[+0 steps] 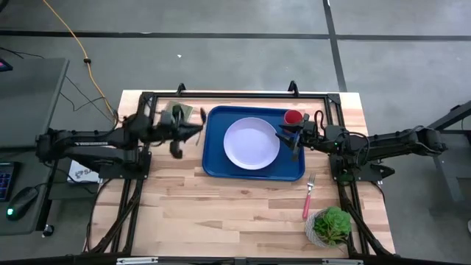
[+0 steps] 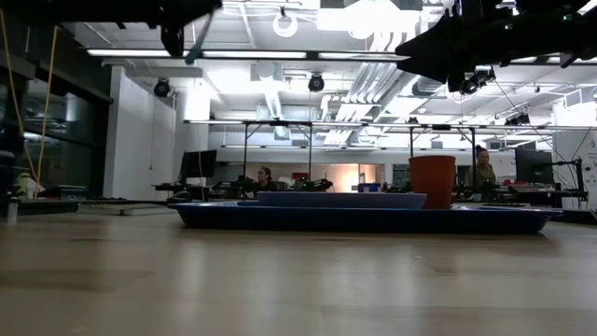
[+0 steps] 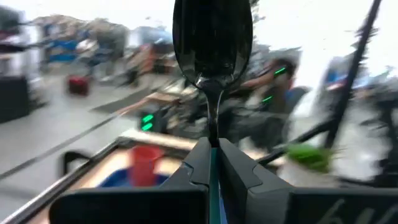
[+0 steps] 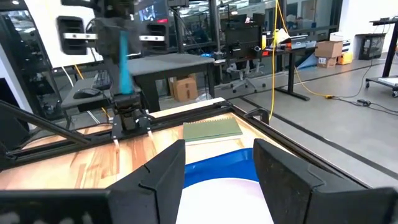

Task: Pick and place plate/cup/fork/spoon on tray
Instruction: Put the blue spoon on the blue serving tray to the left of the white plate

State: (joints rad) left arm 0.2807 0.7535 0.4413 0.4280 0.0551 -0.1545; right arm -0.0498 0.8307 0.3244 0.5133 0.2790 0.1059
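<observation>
The blue tray lies mid-table with the pale plate on it and the red cup standing upright in its far right corner. The pink-handled fork lies flat on the wood to the near right of the tray. My left gripper hovers just off the tray's left rim, shut on the teal-handled spoon. My right gripper hangs open and empty above the tray's right rim, near the cup. Its fingers stand apart over the plate. My left gripper pinches the spoon between its two fingers at the teal handle, close to the dark neck. The spoon stands upright across the fingers, and its dark bowl sticks up above the fingertips. The spoon is lifted clear of the table and tray.
A flat olive-green rectangle lies at the far edge, left of the tray. A green plant-like object sits at the near right corner, past the fork. Black frame rails run along the table's edges. Bare wood lies near the front.
</observation>
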